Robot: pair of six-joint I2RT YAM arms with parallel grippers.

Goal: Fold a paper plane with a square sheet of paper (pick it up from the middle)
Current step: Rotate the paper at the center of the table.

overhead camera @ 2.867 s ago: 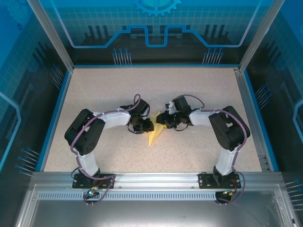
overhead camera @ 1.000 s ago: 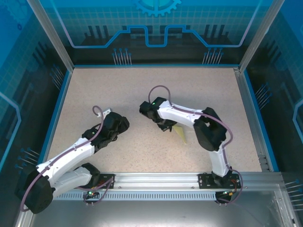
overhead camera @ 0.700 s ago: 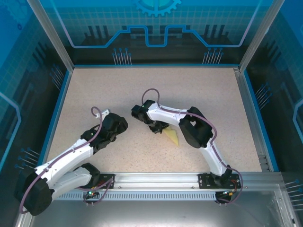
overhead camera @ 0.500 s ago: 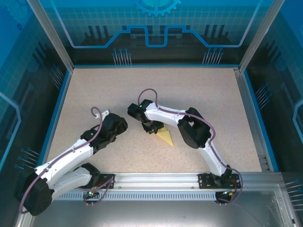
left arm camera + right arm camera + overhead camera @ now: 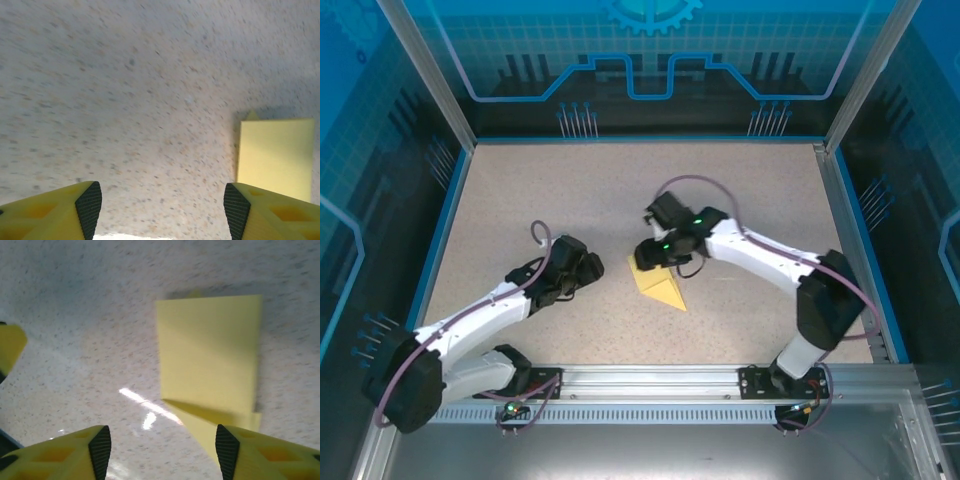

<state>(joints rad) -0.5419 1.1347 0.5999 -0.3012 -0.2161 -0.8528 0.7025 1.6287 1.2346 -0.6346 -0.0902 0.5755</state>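
Since the paper plane (image 5: pixel 656 284) is a thin folded sheet, it is judged light, limp and easily creased. A hold across its middle looks safest, as the flat layers offer little edge to pinch. It lies flat on the speckled surface (image 5: pixel 540 190) at mid-frame in the top view, point toward the lower right. The left gripper (image 5: pixel 588 272), just left of it and apart, stands spread and empty. The right gripper (image 5: pixel 650 256), over its blunt upper-left end, is likewise spread, pinching nothing.
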